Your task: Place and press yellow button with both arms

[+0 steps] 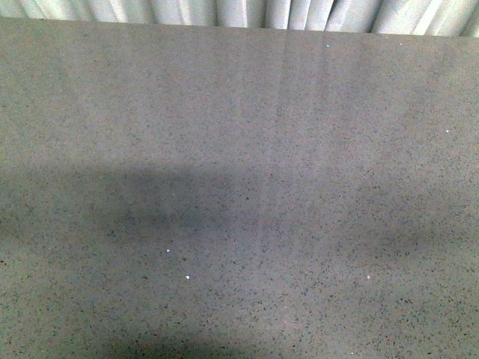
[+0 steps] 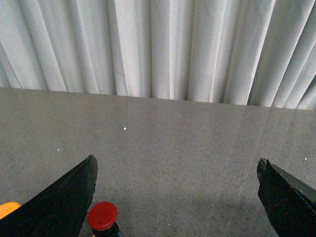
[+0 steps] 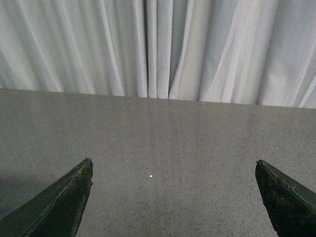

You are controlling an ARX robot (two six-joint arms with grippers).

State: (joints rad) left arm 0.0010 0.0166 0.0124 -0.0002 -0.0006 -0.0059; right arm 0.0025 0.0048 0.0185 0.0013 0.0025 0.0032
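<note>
In the left wrist view my left gripper (image 2: 176, 165) is open over the grey speckled table (image 2: 187, 148), with nothing between its black fingers (image 2: 64, 197). Only a yellow-orange sliver of the yellow button (image 2: 7, 208) peeks out at the frame's edge, on the outer side of one finger; the rest is hidden. My right gripper (image 3: 174, 165) is also open above bare table, its dark fingers (image 3: 59, 202) wide apart. The front view shows neither arm nor the button.
A red mushroom-head button (image 2: 102, 216) on a black body stands just inside one left finger. A white pleated curtain (image 2: 158, 49) hangs behind the table's far edge (image 1: 239, 28). Soft shadows lie on the tabletop (image 1: 150, 202).
</note>
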